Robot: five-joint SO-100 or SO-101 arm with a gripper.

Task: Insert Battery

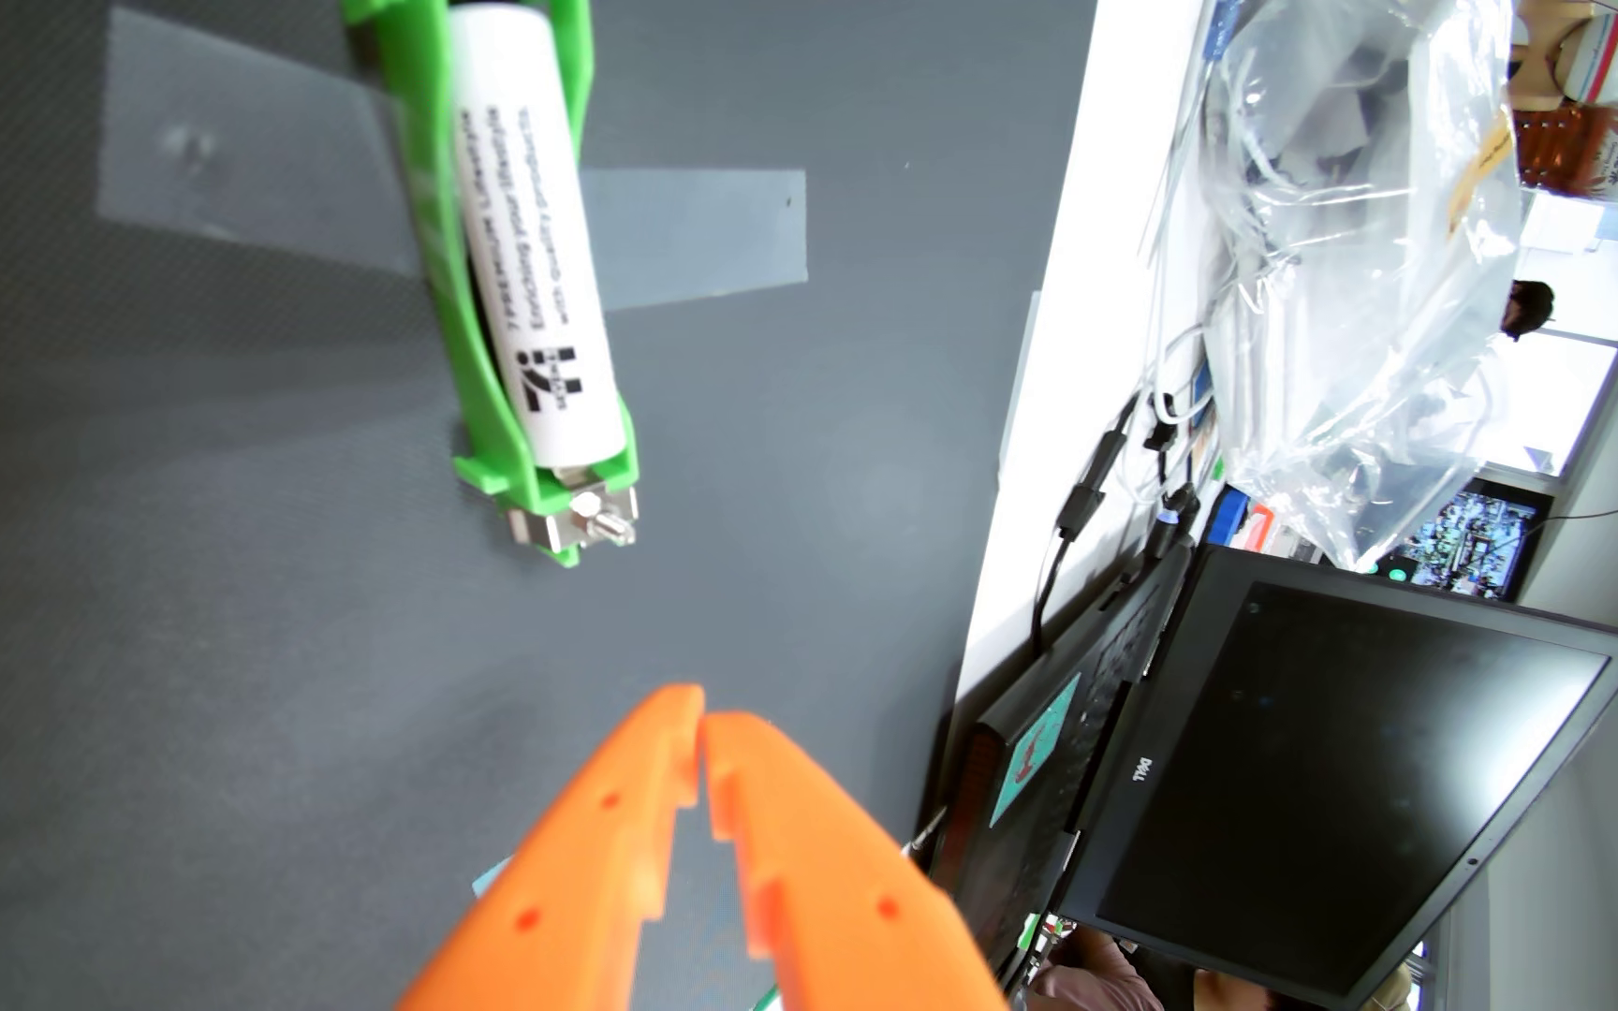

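Note:
A white battery (533,233) with black print lies inside a green plastic holder (494,389) on the dark grey mat, at the upper left of the wrist view. The holder is taped to the mat with clear tape (698,233). A metal screw terminal (596,520) sticks out of the holder's near end. My orange gripper (703,724) comes in from the bottom edge. Its two fingertips meet with nothing between them. It sits below and a little right of the holder, well apart from it.
The dark mat (202,632) ends at a white table edge on the right. Beyond it stand a black Dell laptop (1321,778), cables (1077,505) and a clear plastic bag (1350,243) with clutter.

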